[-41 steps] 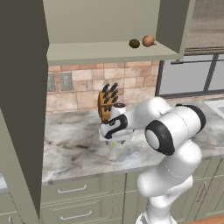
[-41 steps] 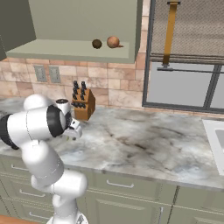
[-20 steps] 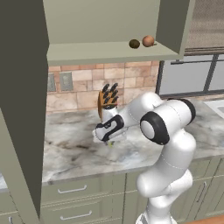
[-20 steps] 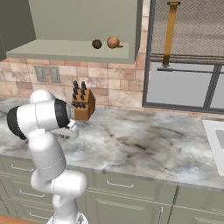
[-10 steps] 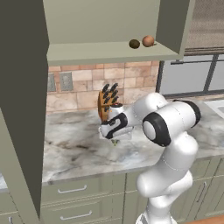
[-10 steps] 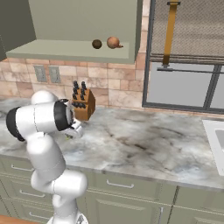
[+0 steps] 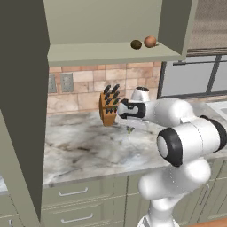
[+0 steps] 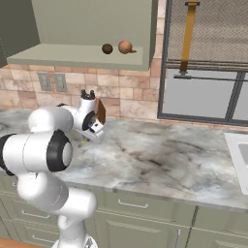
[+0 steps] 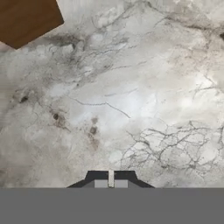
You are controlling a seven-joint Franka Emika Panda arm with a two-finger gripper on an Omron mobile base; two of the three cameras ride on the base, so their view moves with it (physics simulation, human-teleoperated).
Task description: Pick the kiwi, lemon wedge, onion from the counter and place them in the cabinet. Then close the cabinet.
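Observation:
On the open cabinet (image 7: 111,54) shelf lie the dark kiwi (image 7: 136,44) and, right of it, the orange-brown onion (image 7: 150,41); the right base view shows kiwi (image 8: 107,48) and onion (image 8: 125,46) too. My gripper (image 7: 129,126) hangs a little above the marbled counter (image 7: 84,150), just right of the knife block. It is shut on the lemon wedge (image 7: 129,130), a tiny yellow-green speck under the hand. In the hand view the gripper (image 9: 110,181) has its fingers close together with a pale sliver (image 9: 110,177) between them, over bare counter (image 9: 131,87).
A wooden knife block (image 7: 109,106) stands against the brick wall close to the hand, also the brown corner (image 9: 26,19) in the hand view. The cabinet's open door (image 7: 22,111) hangs far left. A sink (image 8: 240,150) lies at the counter's right end.
The hand has lifted off the counter and shifted right, away from the spot in front of the knife block, with the wedge in its fingers.

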